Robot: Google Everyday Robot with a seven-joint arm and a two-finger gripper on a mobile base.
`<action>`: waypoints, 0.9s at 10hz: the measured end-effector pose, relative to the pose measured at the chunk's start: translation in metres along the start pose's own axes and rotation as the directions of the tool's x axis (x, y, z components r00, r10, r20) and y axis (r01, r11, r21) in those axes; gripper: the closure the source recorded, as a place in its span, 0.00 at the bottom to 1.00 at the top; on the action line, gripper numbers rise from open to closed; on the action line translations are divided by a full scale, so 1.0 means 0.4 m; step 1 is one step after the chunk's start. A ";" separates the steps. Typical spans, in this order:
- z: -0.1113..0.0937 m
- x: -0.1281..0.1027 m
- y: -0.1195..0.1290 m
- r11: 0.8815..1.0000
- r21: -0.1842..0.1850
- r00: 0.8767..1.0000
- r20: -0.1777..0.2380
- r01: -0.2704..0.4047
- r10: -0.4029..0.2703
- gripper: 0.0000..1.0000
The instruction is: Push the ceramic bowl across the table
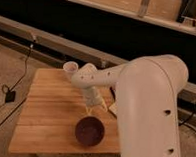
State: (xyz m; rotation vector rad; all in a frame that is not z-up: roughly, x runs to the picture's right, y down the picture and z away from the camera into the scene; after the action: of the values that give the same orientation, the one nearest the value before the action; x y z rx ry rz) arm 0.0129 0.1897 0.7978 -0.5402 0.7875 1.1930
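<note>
Glossy maroon ceramic bowl (90, 131) on the matt, plank-striped wooden tabletop (44, 110); smooth off-white plastic-looking end effector (93, 109) just behind its rim.

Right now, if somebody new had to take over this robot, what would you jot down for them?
Gripper: pointing down over the middle of the light-wood plank-topped table, just on the far side of the bowl; contact with it cannot be judged.
Round, glossy dark maroon ceramic bowl: upright, close to the table's near edge.
Small white cup: at the far edge, apart from the action.
Done: arm lined up behind the bowl.
Left: little wood remains ahead of the bowl, so any further push should probably be short and slow.
</note>
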 end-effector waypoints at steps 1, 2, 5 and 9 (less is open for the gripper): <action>0.014 0.038 0.017 1.000 -0.002 1.000 -0.006 -0.001 0.001 0.35; 0.019 0.054 0.022 1.000 -0.003 1.000 -0.008 -0.003 0.003 0.35; 0.051 0.164 0.058 1.000 -0.004 1.000 -0.016 -0.019 0.019 0.35; 0.082 0.309 0.092 0.999 -0.013 0.999 -0.009 -0.049 0.049 0.35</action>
State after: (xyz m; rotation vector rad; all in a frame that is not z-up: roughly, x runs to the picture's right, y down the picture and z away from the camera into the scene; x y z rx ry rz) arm 0.0062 0.2998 0.7233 -0.5397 0.8047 1.2424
